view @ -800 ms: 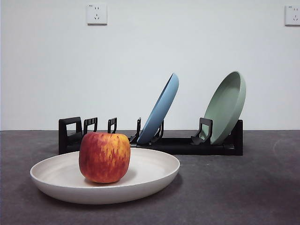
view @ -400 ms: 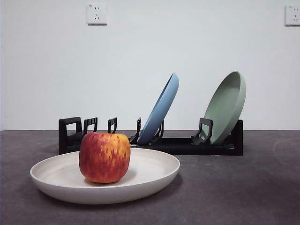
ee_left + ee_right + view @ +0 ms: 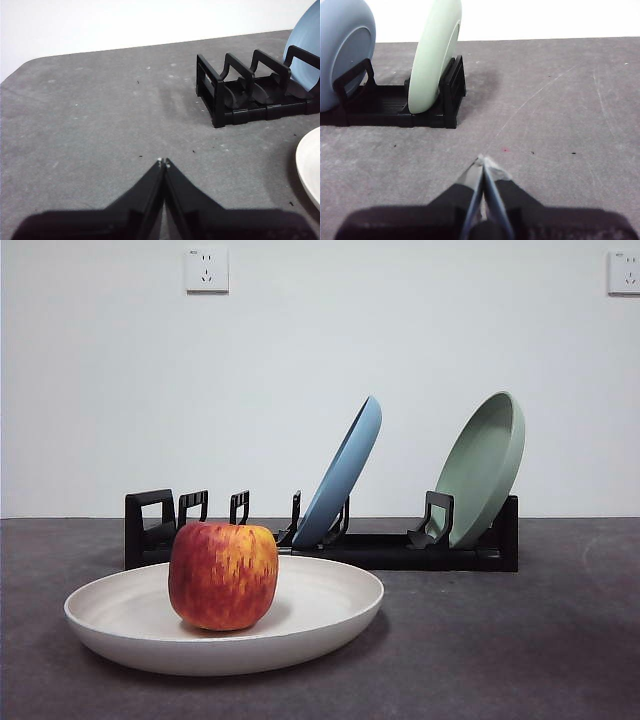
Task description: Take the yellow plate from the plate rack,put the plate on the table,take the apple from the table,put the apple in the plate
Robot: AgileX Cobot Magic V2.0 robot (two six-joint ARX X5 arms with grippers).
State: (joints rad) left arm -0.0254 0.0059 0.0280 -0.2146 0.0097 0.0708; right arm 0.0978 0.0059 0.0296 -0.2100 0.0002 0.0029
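The yellow plate point(image 3: 300, 615), cream and shallow, lies flat on the table point(image 3: 500, 660) in the front view, in front of the plate rack point(image 3: 380, 550). The red apple point(image 3: 223, 575) stands upright in the plate, at about its middle. The plate's edge point(image 3: 309, 165) shows in the left wrist view. My left gripper point(image 3: 163, 162) is shut and empty over bare table, away from the rack's end point(image 3: 235, 95). My right gripper point(image 3: 481, 159) is shut and empty over bare table, in front of the rack's other end point(image 3: 420, 107). Neither arm shows in the front view.
A blue plate point(image 3: 342, 475) and a sage-green plate point(image 3: 483, 465) lean in the rack's slots. They also show in the right wrist view, blue point(image 3: 345, 55) and green point(image 3: 435, 55). A white wall with two sockets point(image 3: 206, 270) stands behind the table.
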